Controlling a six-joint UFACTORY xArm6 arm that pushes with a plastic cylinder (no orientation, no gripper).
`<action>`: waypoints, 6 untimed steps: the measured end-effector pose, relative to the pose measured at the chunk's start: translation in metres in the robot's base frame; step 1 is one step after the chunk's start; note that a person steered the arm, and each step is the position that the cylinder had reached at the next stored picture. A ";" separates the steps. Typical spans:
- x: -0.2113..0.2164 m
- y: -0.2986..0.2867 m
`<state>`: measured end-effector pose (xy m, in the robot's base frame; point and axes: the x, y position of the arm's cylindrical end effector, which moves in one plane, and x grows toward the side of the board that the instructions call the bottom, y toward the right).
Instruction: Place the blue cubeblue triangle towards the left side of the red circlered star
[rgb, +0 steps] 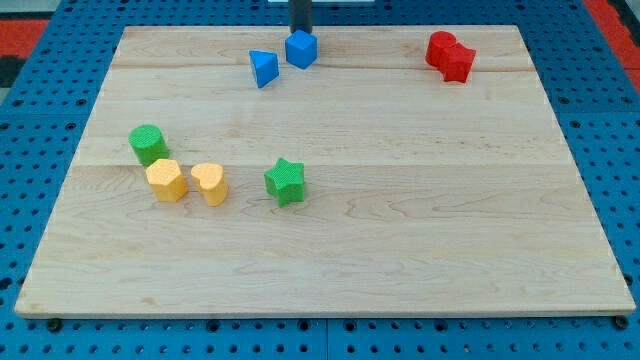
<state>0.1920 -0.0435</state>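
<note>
The blue cube (301, 49) sits near the view's top, left of centre, with the blue triangle (263, 68) just to its lower left, a small gap between them. The red circle (439, 47) and the red star (458, 62) touch each other at the view's top right. My rod comes down from the top edge, and my tip (300, 31) is right behind the blue cube, at its top side, seemingly touching it. The red pair lies far to the right of the blue pair.
A green cylinder (148, 144), a yellow hexagon block (166, 180) and a yellow heart (210, 183) cluster at the view's left. A green star (285, 181) lies near the centre. The wooden board (400, 250) rests on a blue pegboard.
</note>
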 end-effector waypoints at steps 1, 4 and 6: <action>0.005 -0.034; 0.059 0.028; 0.064 0.095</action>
<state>0.2563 0.0518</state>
